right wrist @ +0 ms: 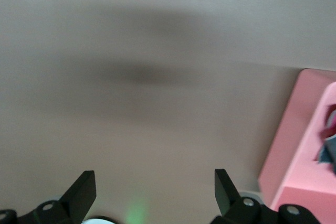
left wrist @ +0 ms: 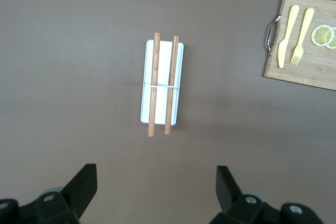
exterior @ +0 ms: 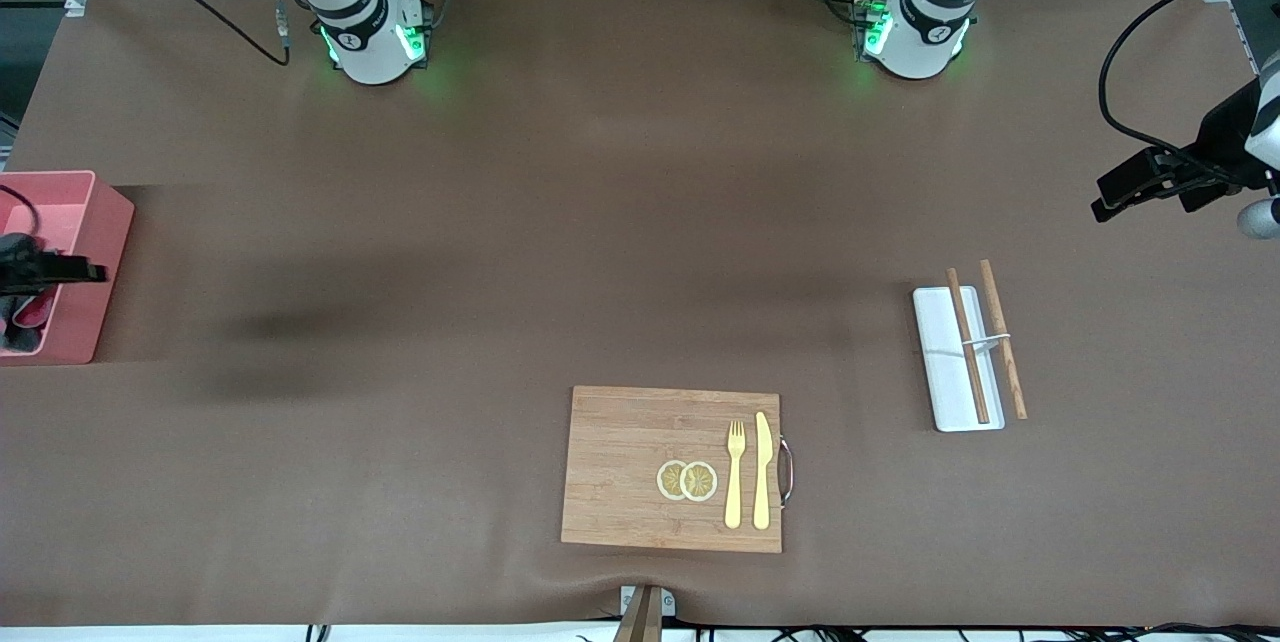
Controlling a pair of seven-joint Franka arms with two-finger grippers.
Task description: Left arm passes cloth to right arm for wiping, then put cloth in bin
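The cloth (exterior: 24,324) lies crumpled inside the pink bin (exterior: 95,252) at the right arm's end of the table, with dark grey and red showing. A corner of the cloth (right wrist: 328,139) peeks over the bin wall (right wrist: 299,145) in the right wrist view. My right gripper (exterior: 62,271) hangs over the bin, open and holding nothing; its empty jaws (right wrist: 155,187) show bare table between them. My left gripper (exterior: 1105,197) is open and empty, up in the air at the left arm's end, with the white tray below its open gripper (left wrist: 156,184).
A flat white tray (exterior: 940,362) carries two wooden sticks (exterior: 970,347). A wooden cutting board (exterior: 620,467) near the front edge holds lemon slices (exterior: 687,480), a yellow fork (exterior: 735,472) and a knife (exterior: 762,470).
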